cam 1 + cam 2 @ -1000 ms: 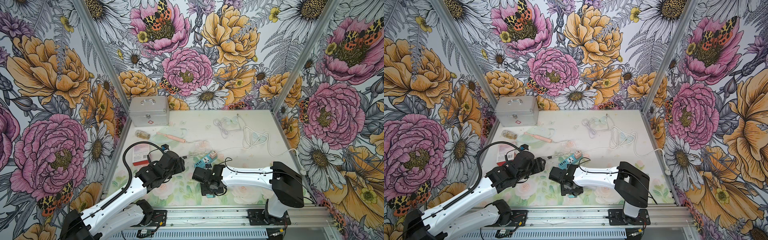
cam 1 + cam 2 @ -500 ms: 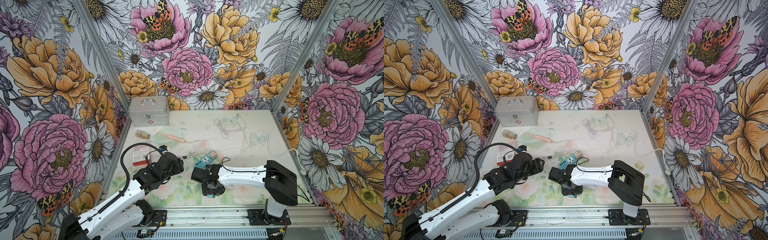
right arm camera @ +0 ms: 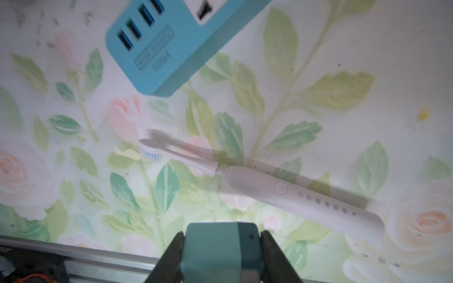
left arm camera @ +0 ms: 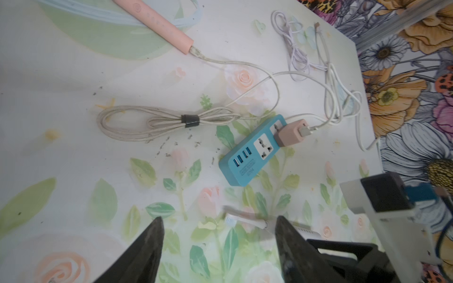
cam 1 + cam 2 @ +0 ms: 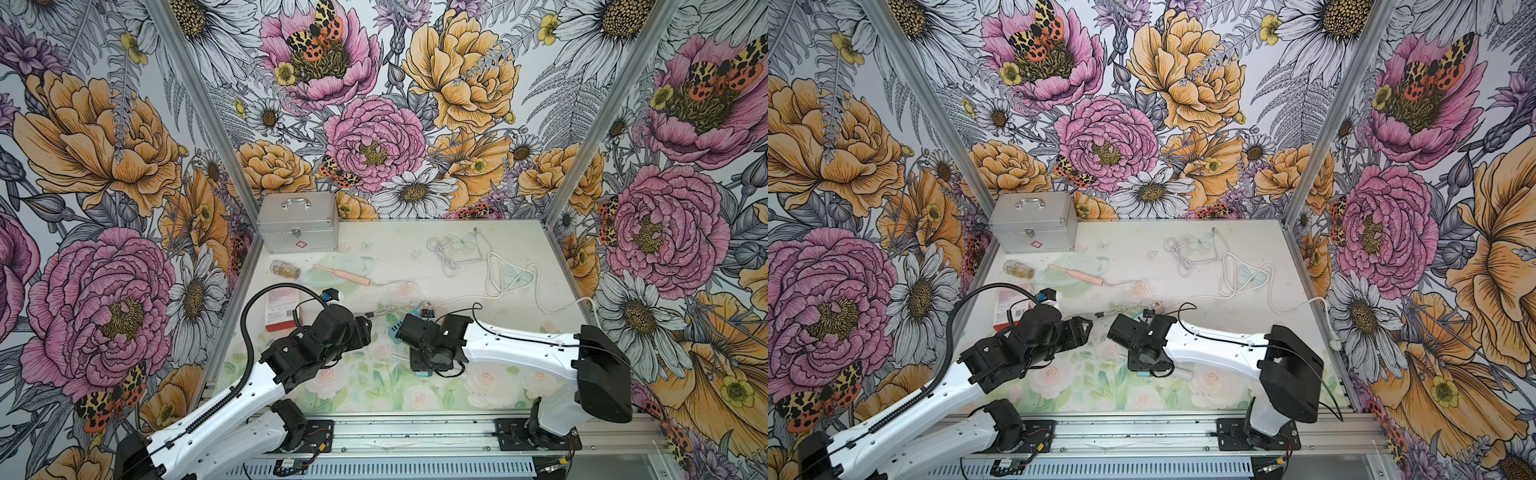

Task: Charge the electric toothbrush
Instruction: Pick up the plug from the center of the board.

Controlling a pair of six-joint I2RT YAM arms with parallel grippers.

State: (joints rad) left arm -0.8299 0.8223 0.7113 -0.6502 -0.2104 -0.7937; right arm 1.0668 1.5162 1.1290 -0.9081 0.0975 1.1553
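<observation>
fingers (image 3: 171,259) of the right gripper (image 3: 221,236) pinched a teal rectangular plastic block (image 3: 215,250), the white electric toothbrush (image 3: 301,198) lay just beyond them, and the left gripper (image 4: 218,218) stood spread.

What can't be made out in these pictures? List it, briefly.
Teal block: right wrist view, lower part cut off by the edge; right gripper covers its sides.
White toothbrush: top views, mostly under the right arm.
Power strip label: right wrist view, blurred.
Bottle contents: top views, too small.

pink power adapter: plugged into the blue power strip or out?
Plugged in. In the left wrist view the pink power adapter sits in the end socket of the blue power strip.
</observation>
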